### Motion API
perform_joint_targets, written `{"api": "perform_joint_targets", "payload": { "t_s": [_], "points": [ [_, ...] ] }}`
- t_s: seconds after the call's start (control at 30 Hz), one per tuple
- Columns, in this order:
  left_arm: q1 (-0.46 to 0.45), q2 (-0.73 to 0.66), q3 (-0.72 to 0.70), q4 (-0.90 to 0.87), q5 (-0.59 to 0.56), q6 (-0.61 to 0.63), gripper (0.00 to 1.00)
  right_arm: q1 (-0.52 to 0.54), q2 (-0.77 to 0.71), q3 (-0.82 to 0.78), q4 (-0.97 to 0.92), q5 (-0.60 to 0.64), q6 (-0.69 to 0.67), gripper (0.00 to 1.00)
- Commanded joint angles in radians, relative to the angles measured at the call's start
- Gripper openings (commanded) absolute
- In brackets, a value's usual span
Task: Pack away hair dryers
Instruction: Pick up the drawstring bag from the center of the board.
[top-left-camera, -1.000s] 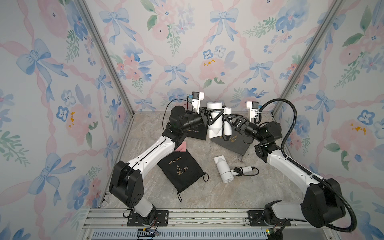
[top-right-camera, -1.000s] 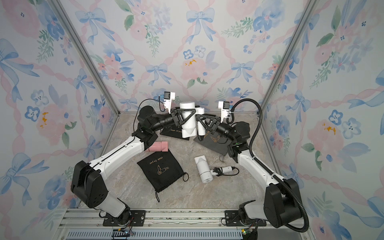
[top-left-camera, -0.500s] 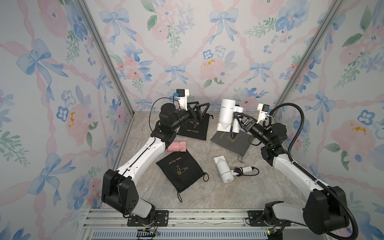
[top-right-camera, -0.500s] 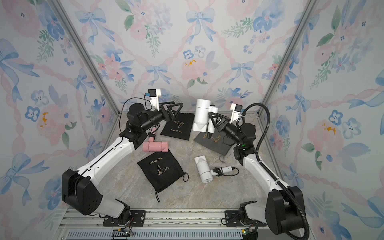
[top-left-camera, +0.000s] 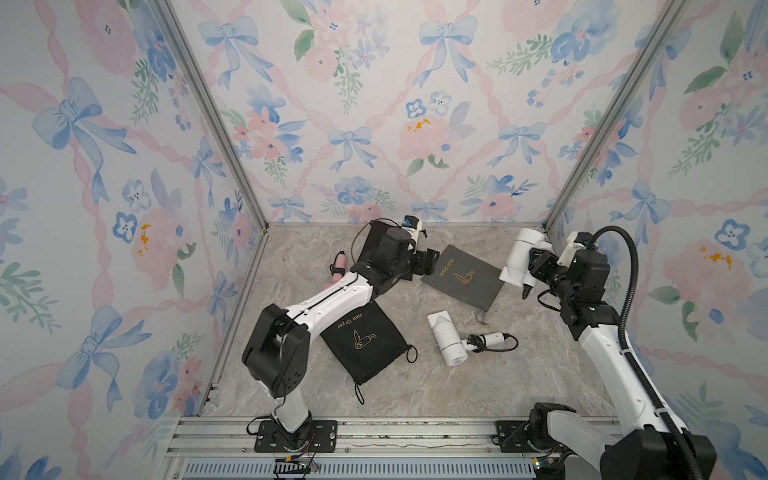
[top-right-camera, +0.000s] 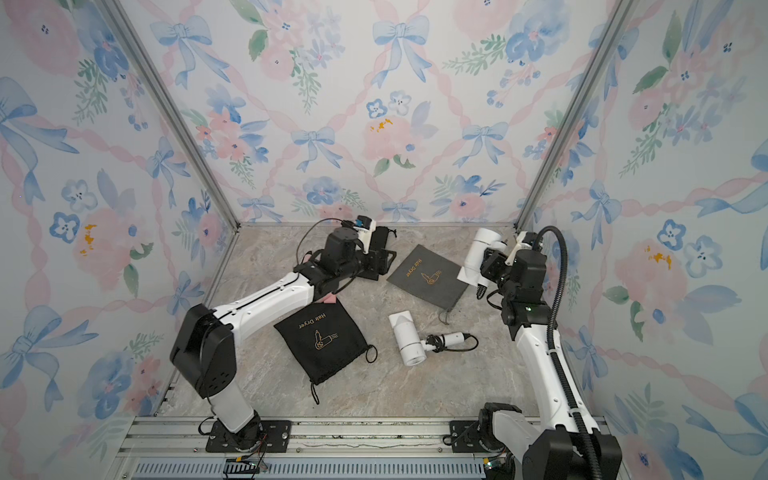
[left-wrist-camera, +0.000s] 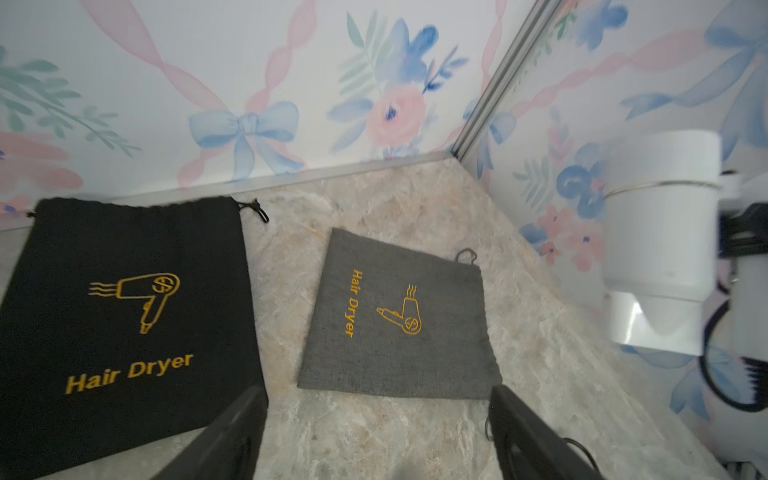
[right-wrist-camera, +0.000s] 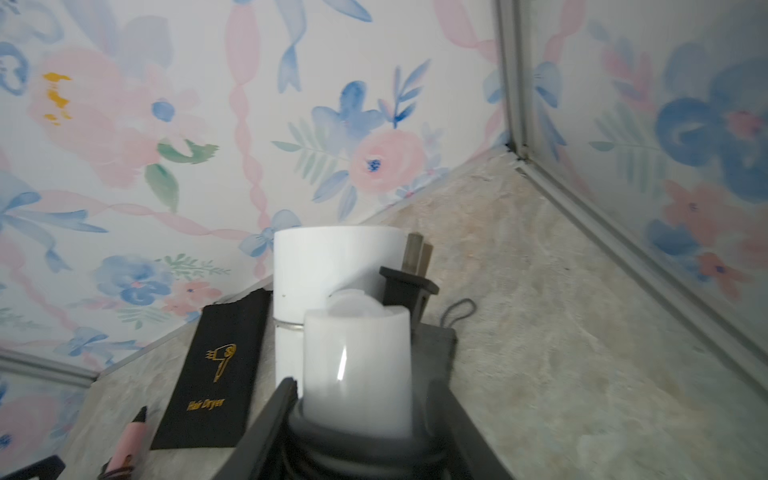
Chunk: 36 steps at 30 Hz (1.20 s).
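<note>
Top views: both show a walled cell with two arms, three pouches and three dryers.
Rear black pouch (left-wrist-camera: 124, 311): flat on the bench by the back wall, gold "Hair Dryer" print up; largely covered by the left arm in both top views; interior not visible.
Grey pouch (top-left-camera: 461, 276): flat, print up, beside the rear black pouch without touching it; interior not visible.
Front black pouch (top-left-camera: 363, 338): flat, print up, drawstring trailing toward the front rail.
Left end effector (left-wrist-camera: 378, 432): fingers spread apart, over the bench at the near edges of the rear black pouch and grey pouch.
Right end effector (right-wrist-camera: 361, 424): pinching the raised white hair dryer (top-left-camera: 519, 259) by its cord-wrapped handle; barrel clear of the bench near the right rear corner, handle's cord end lowest.
Lying white hair dryer (top-left-camera: 446, 338): on its side on the bench, between the front black pouch and the right arm.
Pink hair dryer (top-left-camera: 337, 268): on the bench behind the left arm, mostly hidden.
Bench (top-left-camera: 519, 386): marbled beige-grey surface.
Walls (top-left-camera: 374, 104): floral paper with blue bows; aluminium corner posts.
Front rail (top-left-camera: 415, 432): aluminium profile carrying both arm bases.
</note>
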Motion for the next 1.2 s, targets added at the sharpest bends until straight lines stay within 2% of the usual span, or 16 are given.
{"api": "perform_joint_targets", "payload": {
  "t_s": [0.0,0.2,0.5,0.77,0.97,1.1,1.13,1.17],
  "points": [
    [-0.084,0.113,0.119,-0.088,-0.12,0.08,0.85,-0.072,-0.041,-0.002,-0.061,0.067,-0.031,0.28],
    [-0.205,0.359,0.373,-0.199,-0.229,0.117,0.84,-0.187,-0.085,-0.025,-0.107,0.081,-0.031,0.28],
    [-0.318,0.574,0.566,-0.238,-0.299,0.142,0.82,-0.25,-0.144,-0.053,-0.15,0.081,-0.039,0.29],
    [-0.343,0.73,0.729,-0.269,-0.301,0.113,0.78,-0.259,-0.194,-0.047,-0.222,0.056,-0.067,0.29],
    [-0.342,0.835,0.88,-0.317,-0.324,0.131,0.73,-0.253,-0.207,-0.044,-0.226,0.011,-0.035,0.29],
    [-0.33,0.867,0.902,-0.337,-0.348,0.145,0.7,-0.225,-0.205,-0.032,-0.238,0.012,-0.05,0.29],
    [-0.324,0.872,0.901,-0.338,-0.345,0.142,0.68,-0.218,-0.201,-0.03,-0.242,0.012,-0.054,0.29],
    [-0.318,0.876,0.902,-0.34,-0.34,0.139,0.6,-0.207,-0.198,-0.025,-0.245,0.017,-0.058,0.29]
  ]
}}
